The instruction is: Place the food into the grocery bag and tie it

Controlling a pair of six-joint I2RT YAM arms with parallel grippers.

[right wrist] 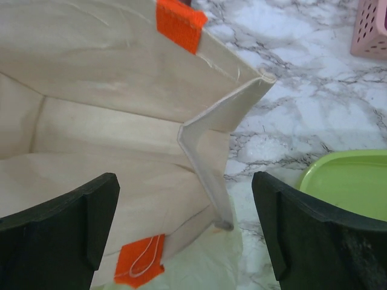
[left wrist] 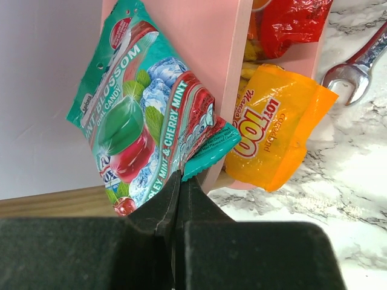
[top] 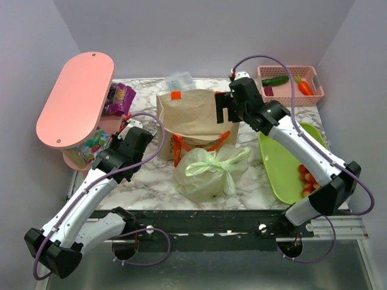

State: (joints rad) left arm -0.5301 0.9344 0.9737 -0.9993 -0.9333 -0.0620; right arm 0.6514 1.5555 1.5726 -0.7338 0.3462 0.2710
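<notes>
Top external: bag (top: pixel 208 172) sitting bunched on the table, apart from both pincers.
Left pincer (left wrist: pixel 177 181) is clamping shut on the lower edge of a mint packet (left wrist: pixel 145 121), which is leaning on a pink shelf (left wrist: pixel 211 36). An orange packet (left wrist: pixel 275 136) is lying just right of it, with a wrench (left wrist: pixel 357 60) beyond. Right pincer (right wrist: pixel 184 190) is hovering wide open over the tote (right wrist: pixel 109 121) rim. The bag is lying bases-ward of that pincer, touching the tote's near face and well right of the left pincer. Its contents cannot be made out.
</notes>
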